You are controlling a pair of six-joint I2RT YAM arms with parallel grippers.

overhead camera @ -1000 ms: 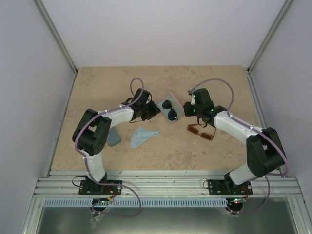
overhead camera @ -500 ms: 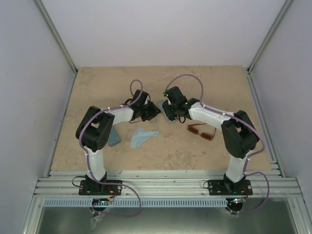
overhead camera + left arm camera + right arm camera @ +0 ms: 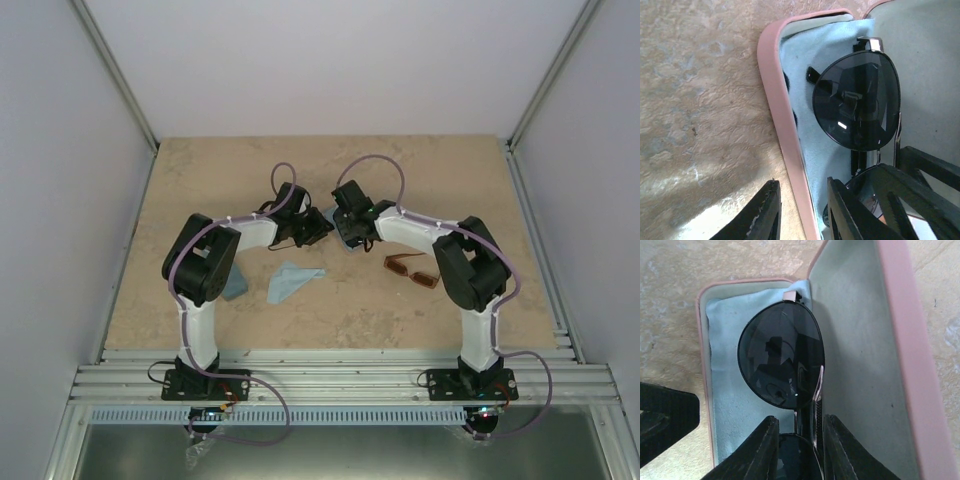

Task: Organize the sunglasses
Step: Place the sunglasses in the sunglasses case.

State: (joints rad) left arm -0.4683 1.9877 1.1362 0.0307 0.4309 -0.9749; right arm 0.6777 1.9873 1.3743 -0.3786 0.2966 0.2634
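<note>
My two arms reach in toward the middle of the table [image 3: 200, 190] and meet over an open pink case [image 3: 771, 75].

The black wire sunglasses [image 3: 856, 100] lie folded inside that case on a pale blue liner [image 3: 725, 370]. The case's lid [image 3: 860, 340] is swung open at 3 o'clock of them in my right wrist view.

My left gripper [image 3: 802, 182] has its fingers spread and stands astride the case's pink rim. One finger is outside over the table and the other is inside over the liner. Bare table shows between the outer finger and the rim, so nothing is pinched. One round lens sits at 1 o'clock of these fingers.

My right gripper [image 3: 800, 417] is parted too, with the narrow middle of the black frame running between the fingers. A round lens lies at 11 o'clock of them. The frame lies close to the finger on the lid side, and I cannot tell whether they touch. Liner shows on the other side.

The amber sunglasses [image 3: 412, 270] rest on the table at 4 o'clock of the case, apart from it and beside my right arm's forearm. A light blue cloth [image 3: 292, 281] lies at 7 o'clock of the case. A blue case [image 3: 236, 286] lies at 8 o'clock, partly hidden by my left arm.
</note>
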